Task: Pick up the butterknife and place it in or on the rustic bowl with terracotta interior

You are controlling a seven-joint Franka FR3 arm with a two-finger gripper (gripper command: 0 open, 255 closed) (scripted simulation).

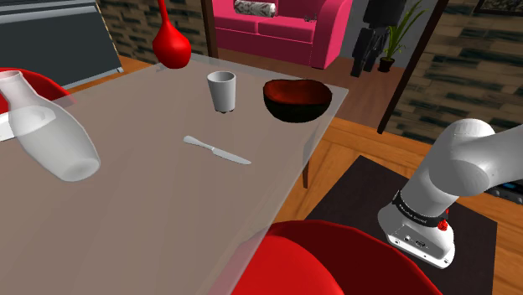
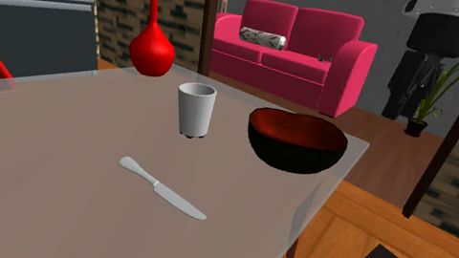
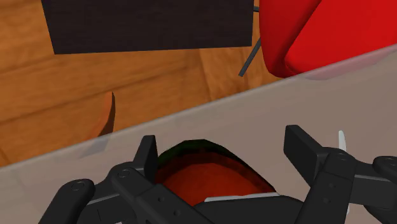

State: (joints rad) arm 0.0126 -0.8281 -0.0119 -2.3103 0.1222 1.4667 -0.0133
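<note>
No text, number or brand can be read. The dark band (image 1: 416,211) round the arm (image 1: 465,163) bears pale marks, too small to make out.

1. Open tabletop (image 1: 168,209) lies around the butterknife (image 1: 216,151) on all sides.
2. The cup (image 1: 222,90) stands near the bowl (image 1: 296,99), with a narrow gap between them.
3. A white jug (image 1: 50,130) sits well apart.

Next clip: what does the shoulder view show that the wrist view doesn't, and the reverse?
Shoulder view adds: the butterknife in full, flat on the table, a white cup, a red vase and the white arm. Wrist view adds: the hand open, fingers apart, the bowl seen between them, not held. Both share: that dark, red-lined bowl, the table, a red chair, the dark rug.
</note>
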